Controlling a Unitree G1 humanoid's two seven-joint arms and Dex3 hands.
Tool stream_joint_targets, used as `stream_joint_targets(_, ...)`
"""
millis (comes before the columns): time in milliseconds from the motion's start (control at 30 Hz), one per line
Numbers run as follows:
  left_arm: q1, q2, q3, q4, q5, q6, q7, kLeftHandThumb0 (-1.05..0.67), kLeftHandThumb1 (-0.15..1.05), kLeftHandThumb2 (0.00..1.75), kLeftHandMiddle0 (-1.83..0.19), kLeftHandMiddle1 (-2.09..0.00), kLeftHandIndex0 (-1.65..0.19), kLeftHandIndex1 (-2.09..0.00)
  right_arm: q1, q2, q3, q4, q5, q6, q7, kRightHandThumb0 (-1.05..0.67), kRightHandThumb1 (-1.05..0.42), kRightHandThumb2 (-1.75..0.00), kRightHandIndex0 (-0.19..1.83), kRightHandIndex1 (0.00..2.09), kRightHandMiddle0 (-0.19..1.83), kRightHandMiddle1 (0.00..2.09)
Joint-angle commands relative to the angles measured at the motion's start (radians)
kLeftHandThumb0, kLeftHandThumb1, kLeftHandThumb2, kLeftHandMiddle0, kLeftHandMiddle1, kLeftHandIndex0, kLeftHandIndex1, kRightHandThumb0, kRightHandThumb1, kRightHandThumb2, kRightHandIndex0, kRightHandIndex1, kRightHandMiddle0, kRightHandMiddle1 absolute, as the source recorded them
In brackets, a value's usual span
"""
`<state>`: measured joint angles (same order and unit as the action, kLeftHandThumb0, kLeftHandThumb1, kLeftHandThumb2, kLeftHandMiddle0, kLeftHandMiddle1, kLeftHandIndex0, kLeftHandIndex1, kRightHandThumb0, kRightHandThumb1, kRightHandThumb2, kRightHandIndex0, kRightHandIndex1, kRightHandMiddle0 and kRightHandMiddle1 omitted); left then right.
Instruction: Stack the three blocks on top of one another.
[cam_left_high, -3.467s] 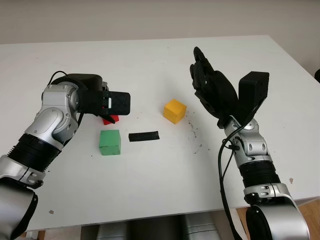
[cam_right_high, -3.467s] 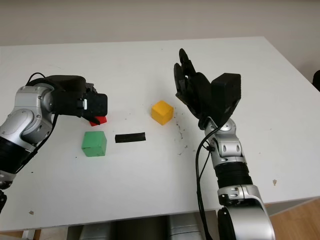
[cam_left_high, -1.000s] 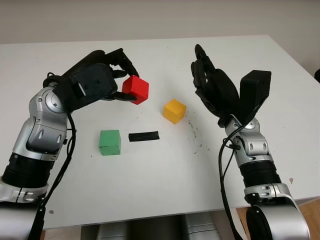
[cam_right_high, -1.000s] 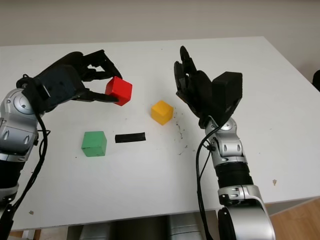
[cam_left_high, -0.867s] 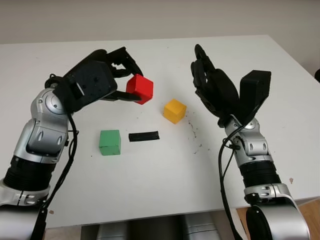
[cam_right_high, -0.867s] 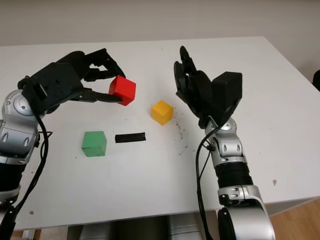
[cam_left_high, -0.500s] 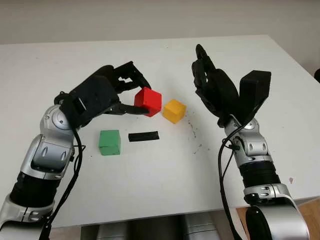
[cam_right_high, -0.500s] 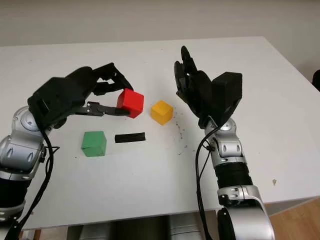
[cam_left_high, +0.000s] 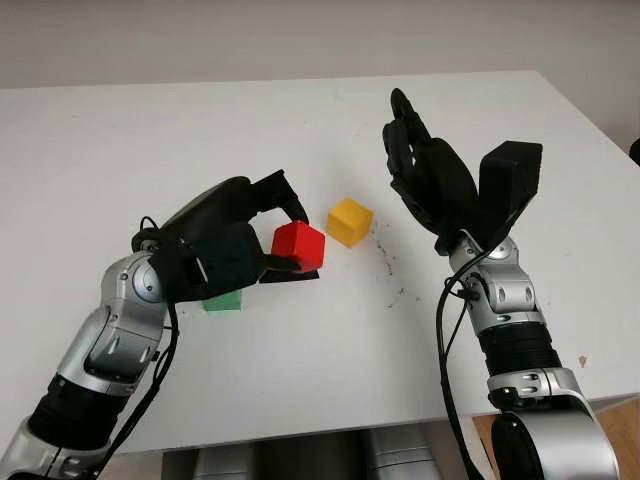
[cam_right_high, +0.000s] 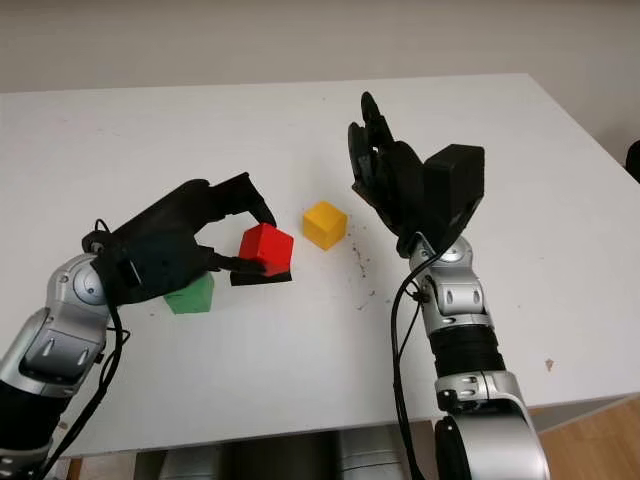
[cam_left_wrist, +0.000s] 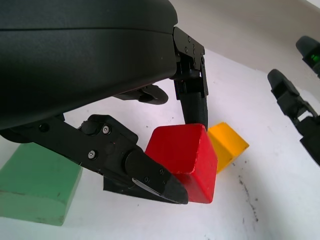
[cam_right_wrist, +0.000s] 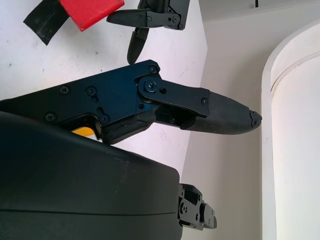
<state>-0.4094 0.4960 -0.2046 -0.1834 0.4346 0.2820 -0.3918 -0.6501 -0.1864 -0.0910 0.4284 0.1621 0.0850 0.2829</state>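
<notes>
Left hand (cam_left_high: 235, 250) grips the red block (cam_left_high: 298, 245) above the black tape (cam_left_high: 303, 274); right hand (cam_left_high: 425, 180), at 3 o'clock, is open and holds nothing.

- No readable text, labels, brands, numbers or signs anywhere.
</notes>
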Motion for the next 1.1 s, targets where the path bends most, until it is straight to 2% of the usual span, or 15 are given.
stream_joint_targets(0,0.014,-0.002,-0.005,0.008,0.012,-0.017,0.014,-0.36,0.99,0.05,-0.41,-0.03,-0.29,-1.57,0.004,-0.001,-0.001,-0.018,-0.002,-0.004,0.0,-0.77,-1.05,-0.66,-0.19,0.0,-0.19,0.0)
stream_joint_targets(533,-0.011,-0.039,-0.015,0.104,0.049,-0.052,0.062,-0.37,1.0,0.05,-0.42,-0.04,-0.26,-1.67,0.012,-0.001,-0.009,-0.039,0.008,0.016,0.0,-0.75,-1.05,-0.67,-0.19,0.0,-0.19,0.0)
stream_joint_targets(1067,-0.029,-0.045,-0.013,0.144,0.079,-0.026,0.055,-0.36,0.98,0.05,-0.45,-0.06,-0.3,-1.57,0.011,-0.005,-0.011,-0.037,0.008,0.017,0.001,-0.77,-1.05,-0.65,-0.19,0.0,-0.19,0.0)
